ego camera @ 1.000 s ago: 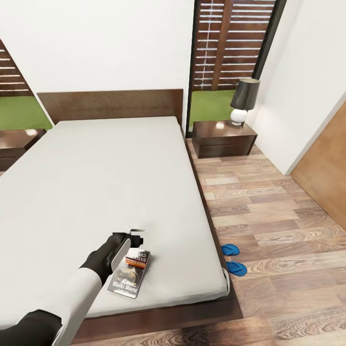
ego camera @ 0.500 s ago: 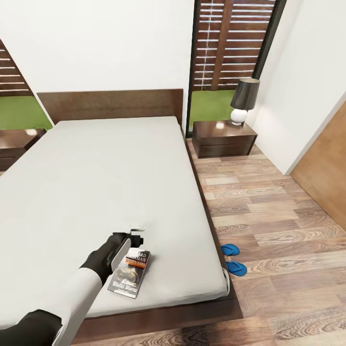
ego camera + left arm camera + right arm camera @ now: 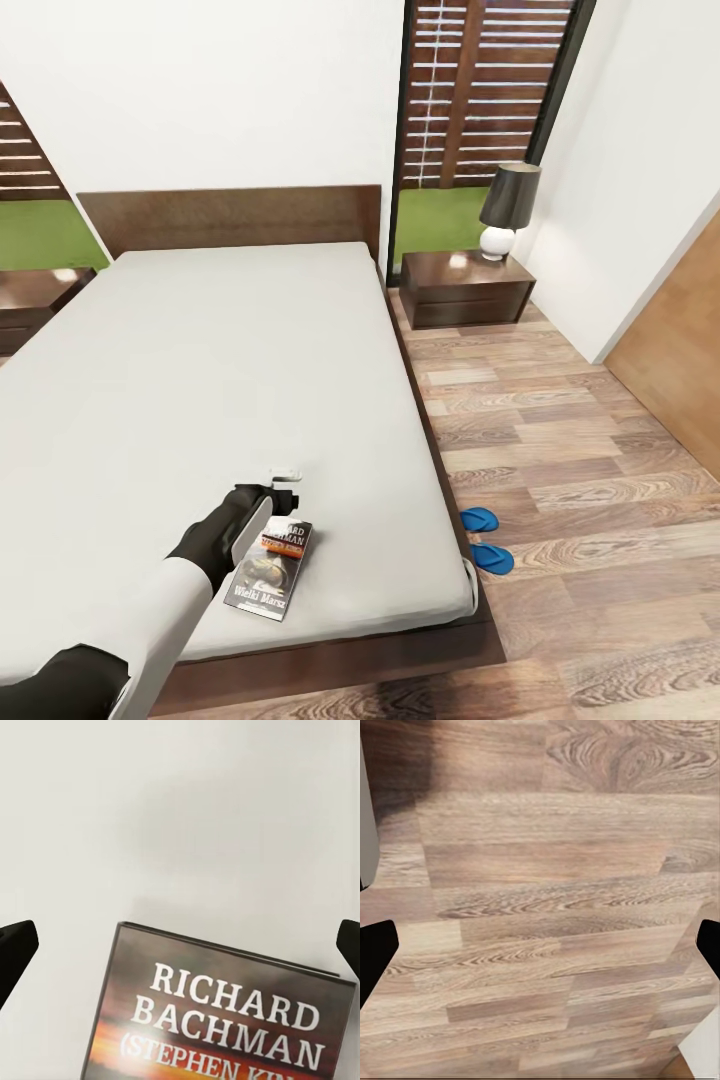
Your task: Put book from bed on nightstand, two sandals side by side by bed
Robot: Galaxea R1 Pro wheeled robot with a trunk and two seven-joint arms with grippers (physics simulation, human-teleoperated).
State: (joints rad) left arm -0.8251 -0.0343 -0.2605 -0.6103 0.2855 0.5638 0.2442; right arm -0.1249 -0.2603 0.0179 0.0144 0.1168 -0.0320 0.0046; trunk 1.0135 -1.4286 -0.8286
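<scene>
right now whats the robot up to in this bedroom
The robot's left gripper hovers open just above the book, which lies flat near the foot corner of the bed. In the left wrist view the fingertips sit wide apart, nothing between them. Two blue sandals lie on the floor by the bed. A nightstand with a lamp stands beside the headboard.

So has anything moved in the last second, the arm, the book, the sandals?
Nothing visibly changed. The left gripper hovers open just past the book's top edge, jaws spread wide and not touching it. The book lies flat on the bed, and the two sandals sit on the floor beside the bed frame.
</scene>
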